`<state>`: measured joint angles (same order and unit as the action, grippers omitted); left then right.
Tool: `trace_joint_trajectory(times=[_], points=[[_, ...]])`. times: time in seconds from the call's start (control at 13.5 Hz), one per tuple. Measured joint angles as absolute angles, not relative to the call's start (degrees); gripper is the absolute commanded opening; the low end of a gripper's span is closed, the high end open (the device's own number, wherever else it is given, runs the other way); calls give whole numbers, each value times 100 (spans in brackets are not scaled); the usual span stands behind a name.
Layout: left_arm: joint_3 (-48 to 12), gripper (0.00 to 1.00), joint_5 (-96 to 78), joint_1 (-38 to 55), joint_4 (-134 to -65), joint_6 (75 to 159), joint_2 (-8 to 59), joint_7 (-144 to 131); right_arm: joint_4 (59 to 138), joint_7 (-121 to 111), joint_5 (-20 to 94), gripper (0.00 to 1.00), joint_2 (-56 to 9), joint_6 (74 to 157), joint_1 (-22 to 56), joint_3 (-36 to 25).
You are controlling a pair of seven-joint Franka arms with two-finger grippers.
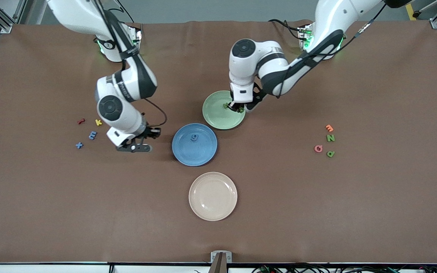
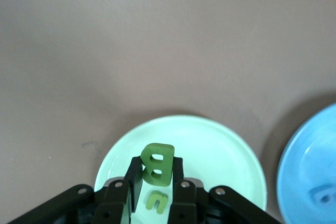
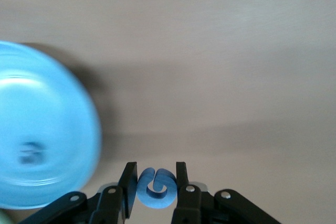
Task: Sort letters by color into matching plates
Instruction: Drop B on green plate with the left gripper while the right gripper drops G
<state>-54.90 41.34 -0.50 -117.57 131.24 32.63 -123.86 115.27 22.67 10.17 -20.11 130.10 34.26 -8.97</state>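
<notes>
My left gripper (image 1: 236,108) is over the light green plate (image 1: 218,118), shut on a green letter B (image 2: 157,163). A second green letter (image 2: 156,202) lies in that plate (image 2: 220,156) under the jaws. My right gripper (image 1: 156,132) is shut on a curled blue letter (image 3: 156,187), low over the cloth beside the blue plate (image 1: 192,154), toward the right arm's end. One blue letter (image 1: 194,137) lies in the blue plate. Two blue letters (image 1: 93,135) (image 1: 79,145) lie toward the right arm's end. Two green letters (image 1: 330,138) (image 1: 330,154) lie toward the left arm's end.
A cream-beige plate (image 1: 212,196) lies nearer the front camera than the blue plate. Red (image 1: 81,121) and yellow (image 1: 98,122) letters lie by the loose blue ones. Orange (image 1: 329,127) and pink (image 1: 318,148) letters lie by the loose green ones.
</notes>
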Motion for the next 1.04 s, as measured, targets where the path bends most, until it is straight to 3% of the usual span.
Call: trace_joint_trajectory(times=[0.52, 1.04], points=[[-4557, 0, 4348, 1299, -10947, 13136, 4063, -12382, 10217, 3600, 1448, 23, -3133, 13063, 4245, -895], [-4462, 0, 4348, 1698, -10936, 13072, 4170, -12419, 9264, 4055, 1462, 23, -3982, 13065, 4486, -902]])
